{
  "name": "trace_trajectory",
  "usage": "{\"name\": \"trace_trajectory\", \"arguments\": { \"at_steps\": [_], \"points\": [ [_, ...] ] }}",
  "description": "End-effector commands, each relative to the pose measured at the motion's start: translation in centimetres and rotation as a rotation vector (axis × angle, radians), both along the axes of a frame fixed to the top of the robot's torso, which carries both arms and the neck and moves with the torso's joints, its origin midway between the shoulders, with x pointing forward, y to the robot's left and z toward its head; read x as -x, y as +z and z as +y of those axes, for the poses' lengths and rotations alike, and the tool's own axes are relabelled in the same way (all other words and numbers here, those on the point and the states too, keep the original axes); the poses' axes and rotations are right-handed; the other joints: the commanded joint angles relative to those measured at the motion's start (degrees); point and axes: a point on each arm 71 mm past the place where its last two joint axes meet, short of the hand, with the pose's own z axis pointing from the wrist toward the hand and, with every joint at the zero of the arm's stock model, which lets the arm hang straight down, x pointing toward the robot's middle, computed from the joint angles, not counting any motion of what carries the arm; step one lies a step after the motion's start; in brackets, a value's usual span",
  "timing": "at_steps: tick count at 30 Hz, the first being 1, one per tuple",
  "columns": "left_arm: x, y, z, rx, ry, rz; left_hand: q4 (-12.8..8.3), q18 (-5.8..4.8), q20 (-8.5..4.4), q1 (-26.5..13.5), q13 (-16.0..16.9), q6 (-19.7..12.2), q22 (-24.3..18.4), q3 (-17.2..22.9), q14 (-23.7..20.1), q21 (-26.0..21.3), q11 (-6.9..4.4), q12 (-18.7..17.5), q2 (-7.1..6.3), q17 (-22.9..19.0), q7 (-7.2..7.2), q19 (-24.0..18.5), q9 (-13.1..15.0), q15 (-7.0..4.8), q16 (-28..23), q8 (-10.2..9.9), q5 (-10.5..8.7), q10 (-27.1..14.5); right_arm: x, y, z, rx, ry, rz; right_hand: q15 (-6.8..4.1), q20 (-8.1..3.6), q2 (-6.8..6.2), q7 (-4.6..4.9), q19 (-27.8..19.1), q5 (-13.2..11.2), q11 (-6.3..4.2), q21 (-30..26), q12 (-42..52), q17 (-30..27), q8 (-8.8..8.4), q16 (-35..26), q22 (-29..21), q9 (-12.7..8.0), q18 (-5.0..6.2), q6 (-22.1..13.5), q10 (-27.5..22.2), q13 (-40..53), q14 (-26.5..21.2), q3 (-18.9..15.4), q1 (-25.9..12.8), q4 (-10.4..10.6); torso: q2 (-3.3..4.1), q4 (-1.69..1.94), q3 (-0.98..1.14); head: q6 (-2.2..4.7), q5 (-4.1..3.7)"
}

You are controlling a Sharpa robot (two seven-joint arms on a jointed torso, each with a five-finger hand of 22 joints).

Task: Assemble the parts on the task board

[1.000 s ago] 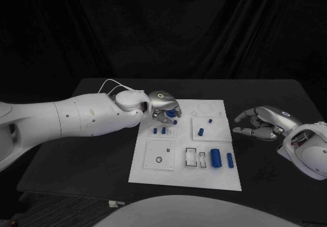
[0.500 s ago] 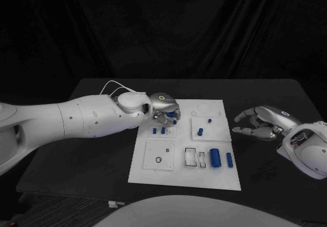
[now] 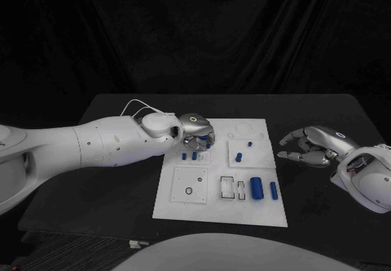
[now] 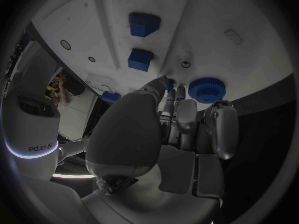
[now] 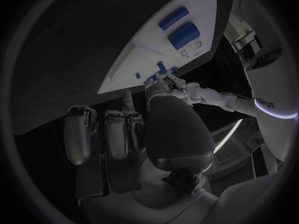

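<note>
White task board (image 3: pixel 208 203) | left hand (image 3: pixel 198 131) fingers curled over it, grasp unclear; two blue blocks (image 4: pixel 144 24) just on the near side | right hand (image 3: pixel 313 147) beside it, released

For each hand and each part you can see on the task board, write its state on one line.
left hand: lowered over the task board's far left, fingers down beside a blue gear
right hand: off the board, fingers curled, holding nothing
two blue cylinders: lying flat, near right
two blue blocks: resting on the board
</note>
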Motion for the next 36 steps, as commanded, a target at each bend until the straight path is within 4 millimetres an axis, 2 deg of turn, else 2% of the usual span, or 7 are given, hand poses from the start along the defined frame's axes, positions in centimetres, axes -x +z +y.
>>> {"name": "trace_trajectory", "arguments": {
  "at_steps": [1, 6, 9, 12, 19, 29, 36],
  "points": [
    [0.0, -0.1, -0.2, 0.012, -0.007, -0.015, -0.10, -0.15, -0.21, -0.12, -0.29, 0.97, 11.23, 0.89, 0.24, -0.03, -0.12, -0.23, -0.28, 0.12, 0.18, 0.21, -0.10, -0.22, 0.47, 0.23, 0.04, 1.20, 0.0, 0.0, -0.1, -0.001, -0.006, -0.006, 0.25, 0.23, 0.40, -0.04, 2.51, 0.21, 0.38, -0.13, 0.15, 15.10, 0.12, 0.15, 12.92, -0.05, 0.72, 0.43, 5.96, 15.08, 6.11, -0.41, 0.22, 0.03, -0.01, -0.01, -0.01, 0.00, 0.06],
    [0.0, -0.2, -0.3, 0.024, -0.009, -0.026, -0.78, -0.14, -0.33, 0.21, -0.95, 2.92, 11.22, 3.16, 1.43, -0.09, -0.15, 0.07, 0.09, 1.16, 1.04, 0.24, -0.30, -0.22, 1.35, 0.69, -0.72, 5.51, -0.1, 0.0, -0.1, 0.000, -0.005, -0.006, 0.25, 0.23, 0.40, -0.04, 2.51, 0.21, 0.38, -0.13, 0.15, 15.10, 0.12, 0.15, 12.92, -0.05, 0.72, 0.43, 5.96, 15.08, 6.11, -0.41, 0.22, 0.03, 0.01, 0.01, 0.00, 0.00, -0.11],
    [0.0, -0.2, -0.3, 0.037, -0.015, -0.038, -1.31, -0.17, -0.46, 0.42, -1.21, 5.31, 11.25, 3.92, 2.32, 0.01, -0.37, 0.22, 0.35, 1.87, 1.04, 0.38, -0.09, -0.75, 1.84, 1.58, -0.65, 7.93, -0.1, 0.0, -0.1, 0.000, -0.005, -0.006, 0.25, 0.23, 0.43, -0.03, 2.48, 0.21, 0.39, -0.20, 0.15, 15.10, 0.12, 0.15, 12.90, -0.07, 0.73, 0.48, 5.96, 15.08, 6.11, -0.43, 0.25, 0.03, 0.01, 0.00, 0.00, 0.00, -0.10],
    [0.1, -0.1, -0.2, 0.053, -0.025, -0.053, -2.07, -0.31, -0.75, 0.53, -1.46, 7.67, 11.45, 4.39, 3.16, 0.61, -0.65, 0.23, 0.48, 2.25, 1.07, 0.91, 0.08, -1.06, 2.06, 2.31, 0.10, 10.96, -0.1, 0.0, -0.1, 0.000, -0.005, -0.006, 0.25, 0.23, 0.43, -0.03, 2.48, 0.21, 0.39, -0.20, 0.15, 15.10, 0.12, 0.15, 12.90, -0.07, 0.73, 0.48, 5.96, 15.08, 6.11, -0.43, 0.25, 0.03, 0.00, 0.00, 0.00, 0.00, -0.12],
    [0.4, 0.3, 0.1, 0.093, -0.044, -0.092, -2.93, -0.36, -1.42, -0.22, -2.23, 10.88, 11.49, 4.61, 4.57, 0.76, -1.18, -0.71, 0.35, 3.17, 0.69, 1.27, 0.32, -1.72, 2.51, 3.11, 1.91, 14.34, -0.2, 0.0, -0.1, 0.000, -0.005, -0.008, 0.25, 0.23, 0.43, -0.03, 2.48, 0.21, 0.39, -0.20, 0.15, 15.10, 0.12, 0.15, 12.90, -0.07, 0.73, 0.48, 5.96, 15.08, 6.11, -0.43, 0.25, 0.03, -0.02, 0.02, 0.01, 0.00, -0.17],
    [0.8, 1.6, 2.3, 0.104, -0.012, -0.117, -3.02, -0.36, -1.73, -1.38, -3.80, 10.58, 11.46, 5.14, 4.84, 0.57, -1.12, -3.45, -0.05, 2.54, 0.64, 1.37, -0.15, -1.78, 2.01, 2.06, 2.17, 14.22, -0.2, -0.1, -0.1, 0.003, -0.008, -0.006, 0.25, 0.23, 0.43, -0.03, 2.48, 0.21, 0.39, -0.20, 0.15, 15.10, 0.12, 0.15, 12.90, -0.07, 0.73, 0.48, 5.96, 15.08, 6.11, -0.43, 0.25, 0.03, -0.02, 0.01, 0.02, 0.00, 0.01],
    [0.8, 3.0, 4.3, 0.078, 0.017, -0.113, -2.78, -0.26, -1.73, -2.11, -4.69, 10.26, 11.30, 5.45, 4.65, 0.02, -1.21, -4.85, -0.18, 1.88, 0.44, 1.12, -0.47, -1.76, 1.56, 1.41, 1.52, 13.93, -0.3, -0.1, -0.2, 0.006, -0.013, 0.000, 0.26, 0.23, 0.46, -0.02, 2.47, 0.20, 0.40, -0.23, 0.15, 15.10, 0.14, 0.15, 12.89, -0.10, 0.74, 0.59, 5.96, 15.08, 6.11, -0.45, 0.28, 0.04, 0.01, 0.03, 0.01, 0.00, 0.40]
  ]
}}
